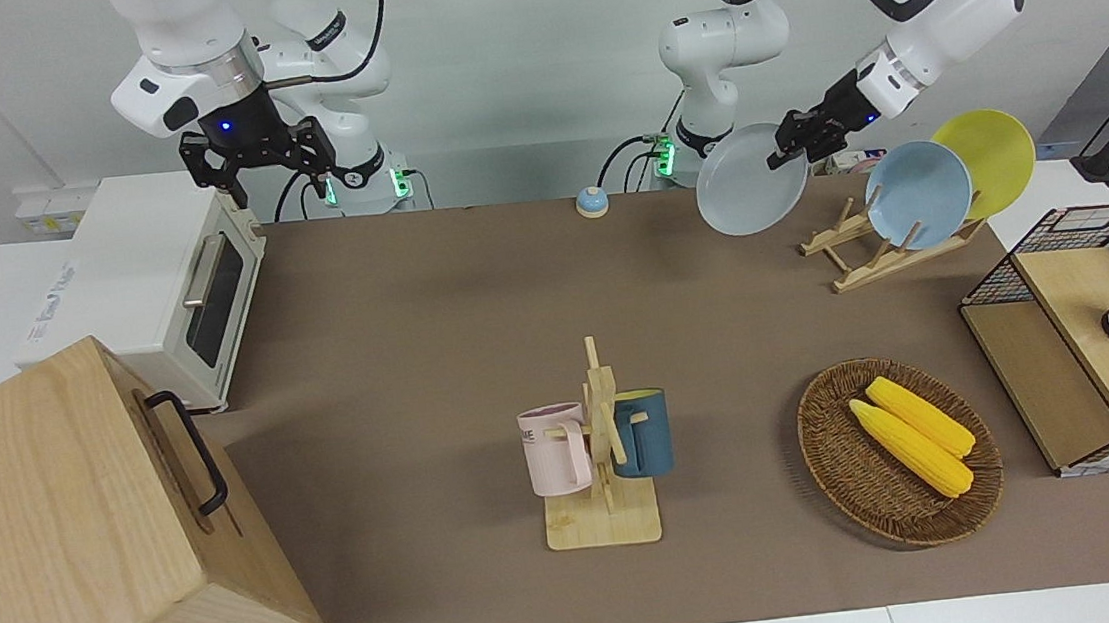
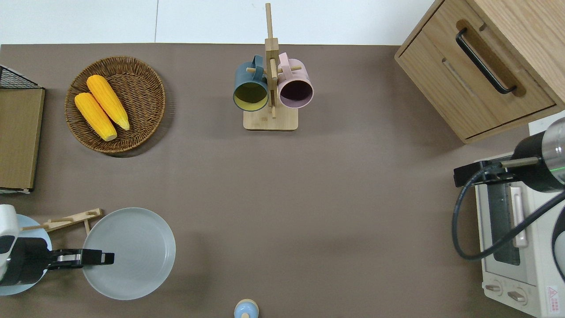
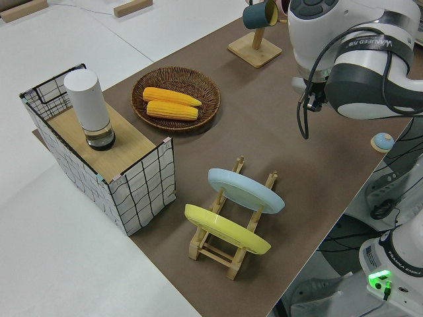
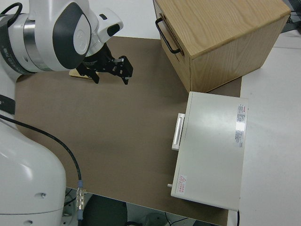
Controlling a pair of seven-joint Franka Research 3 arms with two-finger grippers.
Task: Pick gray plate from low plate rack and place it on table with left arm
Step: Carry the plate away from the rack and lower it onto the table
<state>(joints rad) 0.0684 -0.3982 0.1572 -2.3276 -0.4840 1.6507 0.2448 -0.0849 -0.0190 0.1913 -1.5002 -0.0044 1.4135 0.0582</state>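
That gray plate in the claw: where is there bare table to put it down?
The left claw holds the gray plate over bare table. The widest free patch runs from there to the toaster oven, up to the mug stand. It is crowded by the low plate rack, basket and wire crate.

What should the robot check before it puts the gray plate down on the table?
1. Grip: left gripper is shut on the gray plate at its rim: ok.
2. Plate out of the low plate rack: ok, it hangs in the air.
3. Bare brown table under the plate: ok.
4. Light blue plate and yellow plate in the rack, untouched: ok.
5. Plate level: not ok, tilted in the front view.
6. Right arm parked: ok.
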